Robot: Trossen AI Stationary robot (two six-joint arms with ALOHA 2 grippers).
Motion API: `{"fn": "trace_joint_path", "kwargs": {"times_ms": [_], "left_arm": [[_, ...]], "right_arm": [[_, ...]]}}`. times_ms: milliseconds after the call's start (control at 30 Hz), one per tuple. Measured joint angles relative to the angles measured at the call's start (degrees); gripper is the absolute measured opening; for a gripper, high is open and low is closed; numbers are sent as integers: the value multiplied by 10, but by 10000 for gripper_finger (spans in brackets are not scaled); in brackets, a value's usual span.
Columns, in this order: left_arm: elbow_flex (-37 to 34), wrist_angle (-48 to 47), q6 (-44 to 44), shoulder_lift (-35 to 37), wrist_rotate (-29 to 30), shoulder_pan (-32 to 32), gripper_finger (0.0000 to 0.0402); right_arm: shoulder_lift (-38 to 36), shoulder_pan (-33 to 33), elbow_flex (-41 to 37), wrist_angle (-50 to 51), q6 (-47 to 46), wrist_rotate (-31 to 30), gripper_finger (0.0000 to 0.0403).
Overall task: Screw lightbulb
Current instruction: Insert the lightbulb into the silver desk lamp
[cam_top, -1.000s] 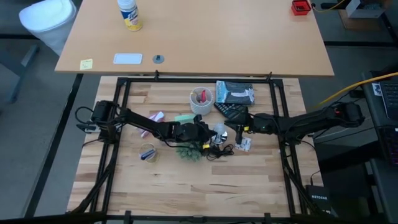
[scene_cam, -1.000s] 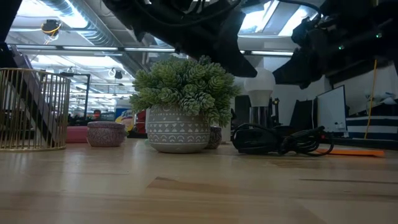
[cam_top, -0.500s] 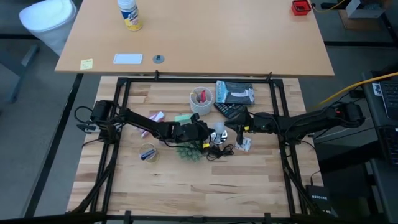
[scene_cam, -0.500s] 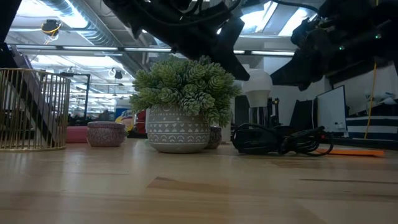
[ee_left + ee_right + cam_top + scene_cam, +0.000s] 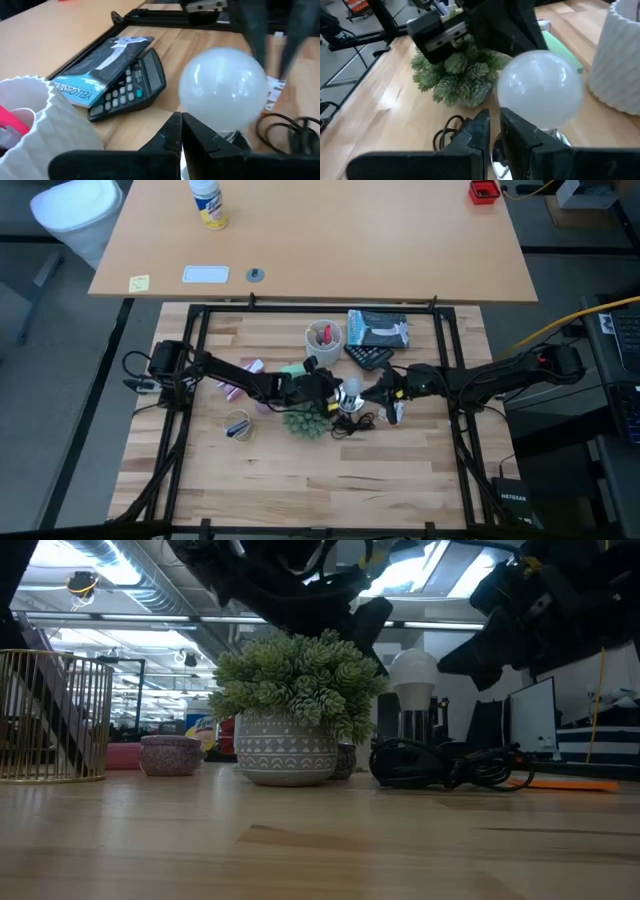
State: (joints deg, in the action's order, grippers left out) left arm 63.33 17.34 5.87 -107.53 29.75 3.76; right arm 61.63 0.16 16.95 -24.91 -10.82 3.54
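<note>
Pale butcher-block wood formed the bench [image 5: 300, 470], and both dark arms met near its middle. Just beside the left gripper [image 5: 328, 387] sat a spiky green plant [image 5: 298, 675] in a patterned grey pot, with a ribbed white cup [image 5: 323, 340] and a black calculator [image 5: 129, 82] a little farther off. Between the two grippers stood the lightbulb [image 5: 414, 671], smooth, frosted and round, its long axis upright, its metal base hidden low toward a coil of black cord [image 5: 445, 765]. It rose directly ahead of the left gripper's clenched tips, which lay near its lower curve; whether they touched it could not be told. The right gripper [image 5: 383, 392] faced it from the opposite side, its fingers [image 5: 517, 137] parted only by a narrow gap and grasping nothing. Both seemed about equally near, so turning the bulb would likely depend on one closing squarely around the globe.
</note>
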Motion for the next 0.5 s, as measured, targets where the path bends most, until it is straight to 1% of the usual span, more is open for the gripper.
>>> {"fn": "trace_joint_path", "kwargs": {"times_ms": [100, 200, 367, 433, 500], "left_arm": [[0, 0, -3, 0, 2, -3, 1], [0, 1, -9, 3, 18, -5, 1], [0, 1, -23, 27, 26, -4, 1], [0, -1, -32, 40, 27, -1, 1], [0, 0, -36, 52, 27, 3, 1]], "right_arm": [[0, -1, 0, -7, -1, -7, 50], [-8, -1, 0, -17, 1, -9, 50], [-53, -1, 0, -22, 2, -14, 50], [-78, -1, 0, -22, 6, -28, 50], [-101, -1, 0, -22, 8, -59, 50]]}}
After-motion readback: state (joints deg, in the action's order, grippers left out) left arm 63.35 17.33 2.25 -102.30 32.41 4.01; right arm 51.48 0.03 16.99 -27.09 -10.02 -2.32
